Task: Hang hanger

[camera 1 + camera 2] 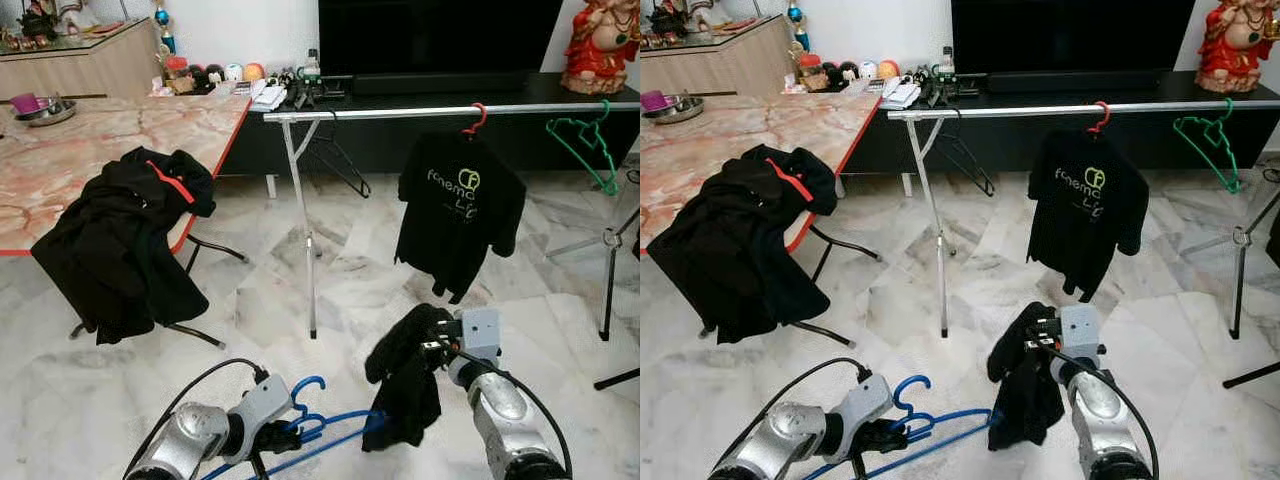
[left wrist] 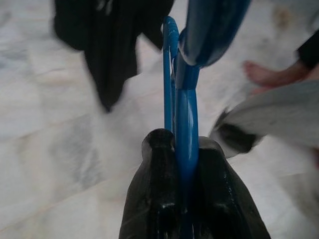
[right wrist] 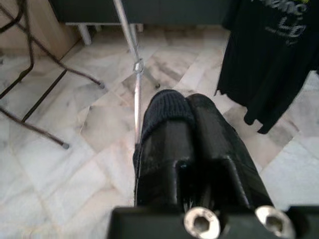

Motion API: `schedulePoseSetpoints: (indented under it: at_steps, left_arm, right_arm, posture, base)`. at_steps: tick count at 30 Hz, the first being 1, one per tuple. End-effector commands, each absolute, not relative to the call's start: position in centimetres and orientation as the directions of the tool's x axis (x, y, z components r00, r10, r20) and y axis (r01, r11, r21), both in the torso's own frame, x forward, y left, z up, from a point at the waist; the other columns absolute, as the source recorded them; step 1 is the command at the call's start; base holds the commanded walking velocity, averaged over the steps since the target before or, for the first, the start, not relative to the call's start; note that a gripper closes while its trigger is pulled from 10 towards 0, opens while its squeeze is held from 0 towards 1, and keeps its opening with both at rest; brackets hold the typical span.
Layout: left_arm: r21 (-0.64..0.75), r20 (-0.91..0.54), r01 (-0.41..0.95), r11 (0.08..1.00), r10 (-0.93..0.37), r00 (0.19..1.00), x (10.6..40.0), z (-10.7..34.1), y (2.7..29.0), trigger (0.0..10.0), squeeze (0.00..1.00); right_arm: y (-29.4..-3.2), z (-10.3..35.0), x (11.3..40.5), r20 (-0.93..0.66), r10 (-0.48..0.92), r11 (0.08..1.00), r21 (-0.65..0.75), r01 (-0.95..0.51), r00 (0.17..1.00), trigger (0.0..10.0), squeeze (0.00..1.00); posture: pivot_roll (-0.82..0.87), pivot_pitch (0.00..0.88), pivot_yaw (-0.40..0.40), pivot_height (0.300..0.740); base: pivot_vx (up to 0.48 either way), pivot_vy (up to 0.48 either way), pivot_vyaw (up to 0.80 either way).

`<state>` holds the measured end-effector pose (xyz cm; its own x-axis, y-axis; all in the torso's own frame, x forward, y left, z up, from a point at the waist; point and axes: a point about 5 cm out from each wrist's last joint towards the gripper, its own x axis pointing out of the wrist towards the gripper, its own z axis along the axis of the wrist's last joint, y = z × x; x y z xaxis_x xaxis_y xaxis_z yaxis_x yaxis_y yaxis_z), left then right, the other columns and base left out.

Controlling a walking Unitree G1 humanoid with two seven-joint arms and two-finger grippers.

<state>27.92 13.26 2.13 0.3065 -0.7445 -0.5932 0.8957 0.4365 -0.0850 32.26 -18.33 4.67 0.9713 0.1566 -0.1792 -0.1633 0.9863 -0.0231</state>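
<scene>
Left eye view: the left gripper (image 1: pixel 285 437) is low in front of the robot, clamped on a blue hanger (image 1: pixel 315 425) whose hook curls upward and whose bar reaches toward a black garment (image 1: pixel 405 375). The right gripper (image 1: pixel 432 347) pinches that garment, which droops over the marble floor (image 1: pixel 250 320). Beyond them a silver rail (image 1: pixel 400 113) carries a black T-shirt (image 1: pixel 458 210) on a red hanger (image 1: pixel 477 120) and, further right, a bare green hanger (image 1: pixel 585 145). At left, a dark jacket (image 1: pixel 125 240) drapes off the edge of a desk (image 1: pixel 80 150).

Left wrist view: the black fingers (image 2: pixel 159 199) close tightly on the blue hanger's wire; the garment hangs beyond, blurred.

Right wrist view: both fingers (image 3: pixel 167 144) are pressed together, with dark knit cloth bunched at their tips; the rail's leg (image 3: pixel 130 45) and the T-shirt stand ahead.
</scene>
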Motion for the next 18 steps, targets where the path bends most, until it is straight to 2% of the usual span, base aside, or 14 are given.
schedulePoseSetpoints:
  at_steps: [1, 7, 11, 15, 16, 18]
  left_arm:
    - [-0.096, -0.568, 0.906, 0.412, -0.77, 0.291, 28.4, 3.0, 12.4, 10.0, 0.0]
    - [-0.147, -0.5, 0.909, 0.39, -0.822, 0.272, 28.6, 4.1, 10.1, 10.0, 0.0]
    - [-0.158, -0.495, 0.905, 0.396, -0.824, 0.274, 28.5, 4.3, 9.9, 10.0, 0.0]
    - [-0.106, -0.513, 0.891, 0.442, -0.792, 0.332, 28.8, 4.2, 10.0, 10.0, 0.0]
    - [-0.064, -0.531, 0.866, 0.496, -0.752, 0.391, 29.2, 4.0, 10.5, 10.0, 0.0]
    - [-0.056, -0.54, 0.865, 0.499, -0.744, 0.394, 29.2, 4.0, 10.7, 10.0, 0.0]
  right_arm:
    - [-17.7, 4.6, 32.4, -0.196, 0.179, 0.982, -0.027, -0.188, 0.964, 10.0, 0.0]
    - [-17.2, 3.6, 31.8, -0.245, 0.195, 0.978, -0.027, -0.207, 0.95, 10.0, 0.0]
    - [-17.2, 3.4, 31.7, -0.255, 0.193, 0.978, -0.027, -0.206, 0.948, 10.0, 0.0]
    - [-17.3, 3.2, 31.6, -0.262, 0.186, 0.98, -0.023, -0.198, 0.947, 10.0, 0.0]
    - [-17.4, 3.2, 31.6, -0.264, 0.18, 0.981, -0.021, -0.192, 0.948, 10.0, 0.0]
    - [-17.5, 3.2, 31.5, -0.264, 0.179, 0.981, -0.021, -0.191, 0.948, 10.0, 0.0]
  posture:
    - [0.07, 0.009, 0.034, 0.74]
    - [0.06, 0.0, 0.03, 0.74]
    - [0.06, 0.0, 0.03, 0.74]
    - [0.06, 0.0, 0.032, 0.74]
    - [0.06, 0.0, 0.031, 0.74]
    - [0.06, 0.0, 0.031, 0.74]
  base:
    - [0.0, 0.0, 0.0]
    - [0.0, 0.0, 0.0]
    - [0.0, 0.0, 0.0]
    - [0.0, 0.0, 0.0]
    - [0.0, 0.0, 0.0]
    - [0.0, 0.0, 0.0]
